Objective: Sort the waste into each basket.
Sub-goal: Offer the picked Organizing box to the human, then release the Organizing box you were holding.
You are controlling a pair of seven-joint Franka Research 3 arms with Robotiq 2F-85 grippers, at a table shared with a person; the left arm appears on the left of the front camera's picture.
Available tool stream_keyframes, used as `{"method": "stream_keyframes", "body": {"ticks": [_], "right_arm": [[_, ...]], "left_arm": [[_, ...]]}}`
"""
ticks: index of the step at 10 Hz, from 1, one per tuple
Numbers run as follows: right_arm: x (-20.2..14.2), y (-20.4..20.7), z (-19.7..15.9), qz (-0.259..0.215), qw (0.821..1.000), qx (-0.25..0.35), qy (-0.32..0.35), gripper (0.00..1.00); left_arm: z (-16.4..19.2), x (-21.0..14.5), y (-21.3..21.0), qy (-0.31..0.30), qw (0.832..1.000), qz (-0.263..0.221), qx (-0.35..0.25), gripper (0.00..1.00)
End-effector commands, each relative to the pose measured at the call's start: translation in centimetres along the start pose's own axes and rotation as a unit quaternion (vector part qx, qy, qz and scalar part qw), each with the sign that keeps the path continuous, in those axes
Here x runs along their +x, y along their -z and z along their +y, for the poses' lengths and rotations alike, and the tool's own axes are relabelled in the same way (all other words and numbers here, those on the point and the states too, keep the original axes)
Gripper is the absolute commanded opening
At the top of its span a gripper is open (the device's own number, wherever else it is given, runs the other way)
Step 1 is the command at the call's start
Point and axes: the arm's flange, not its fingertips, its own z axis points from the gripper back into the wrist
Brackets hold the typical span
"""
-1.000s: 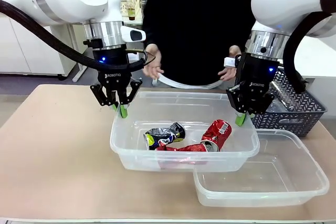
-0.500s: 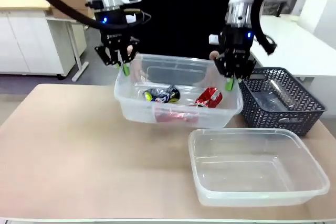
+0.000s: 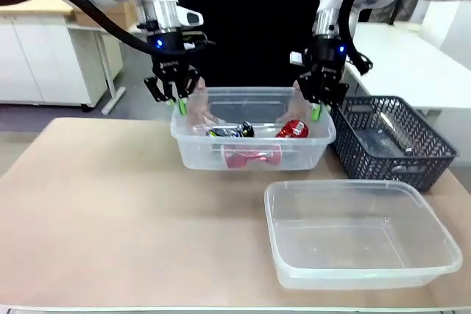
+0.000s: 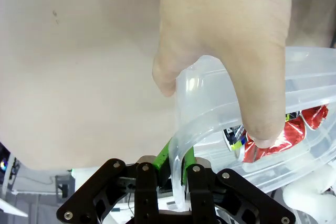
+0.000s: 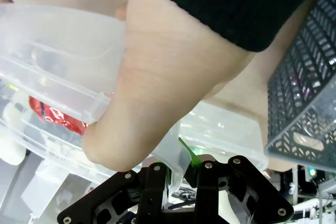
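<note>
A see-through basket [image 3: 200, 154] sits at the far middle of the table. It holds crushed cans: a red can [image 3: 293, 129], a dark can [image 3: 234, 131] and a flattened red can [image 3: 250, 157]. My left gripper [image 3: 176, 105] is shut on its left rim [image 4: 185, 109]. My right gripper [image 3: 316, 112] is shut on the right rim [image 5: 176, 157]. The person's hands [image 3: 197, 108] grip the same rim beside each gripper, with fingers [image 4: 226, 51] curled over the edge. Whether the basket rests on the table I cannot tell. A second, empty see-through basket [image 3: 294, 273] stands at the near right.
A dark lattice basket [image 3: 412, 170] with a clear bottle [image 3: 386, 131] inside stands at the far right, close beside my right gripper. The person in a black top stands right behind the held basket. Bare tabletop [image 3: 96, 204] spreads across the left and near side.
The basket with the cans has travelled away from me toward the person, both grippers still shut on its rim. The person's hands now hold its rim.
</note>
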Motion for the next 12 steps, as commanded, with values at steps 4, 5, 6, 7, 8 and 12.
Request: {"method": "stream_keyframes", "body": {"ticks": [4,5,6,7,8,12], "right_arm": [[-0.57,-0.42,0.47,0.000,1.000,-0.015,0.004,0.06],[-0.57,-0.42,0.47,0.000,1.000,-0.015,0.004,0.06],[-0.57,-0.42,0.47,0.000,1.000,-0.015,0.004,0.06],[-0.57,-0.42,0.47,0.000,1.000,-0.015,0.004,0.06],[-0.57,-0.42,0.47,0.000,1.000,-0.015,0.004,0.06],[-0.57,-0.42,0.47,0.000,1.000,-0.015,0.004,0.06]], "left_arm": [[-0.45,-0.83,-0.31,0.009,1.000,-0.009,0.004,0.07],[-0.45,-0.83,-0.31,0.009,1.000,-0.009,0.004,0.07],[-0.45,-0.83,-0.31,0.009,1.000,-0.009,0.004,0.07],[-0.45,-0.83,-0.31,0.009,1.000,-0.009,0.004,0.07],[-0.45,-0.83,-0.31,0.009,1.000,-0.009,0.004,0.07],[-0.45,-0.83,-0.31,0.009,1.000,-0.009,0.004,0.07]]}}
